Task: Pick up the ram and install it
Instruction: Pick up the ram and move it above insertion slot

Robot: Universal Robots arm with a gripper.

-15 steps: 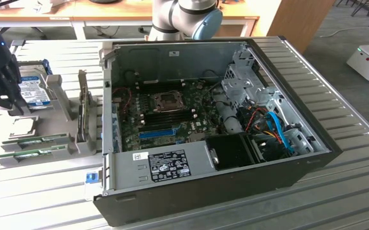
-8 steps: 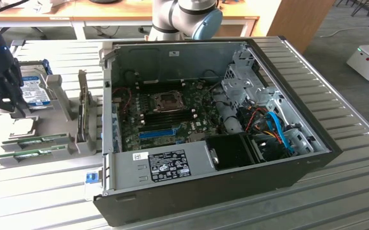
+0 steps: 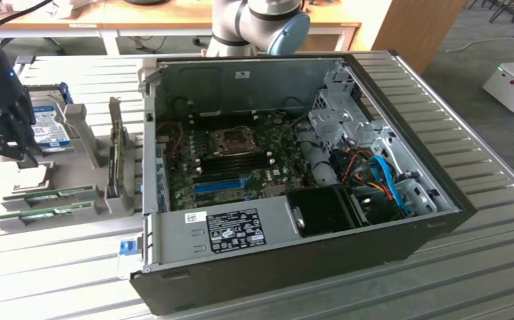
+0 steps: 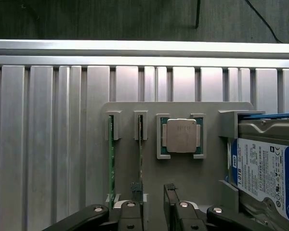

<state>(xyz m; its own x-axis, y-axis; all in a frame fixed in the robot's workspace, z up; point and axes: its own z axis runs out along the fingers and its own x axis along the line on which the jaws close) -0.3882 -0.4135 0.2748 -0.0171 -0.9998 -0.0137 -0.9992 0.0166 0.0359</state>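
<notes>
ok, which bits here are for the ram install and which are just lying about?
Job: ram sticks in grey holder, open gripper, motherboard.
Lying about: hard drive, processor chip.

Two ram sticks [image 3: 59,195] stand on edge in one grey holder [image 4: 192,178], at about nine o'clock from the one open computer case [image 3: 328,267] in the exterior view. One hard drive [image 3: 51,133] with a blue label sits at twelve o'clock from the sticks. The holder carries one processor chip [image 4: 182,135]. One motherboard [image 3: 275,163] carries one blue slot [image 3: 217,186]. One gripper [image 4: 153,187] shows two fingers [image 4: 171,190].
</notes>
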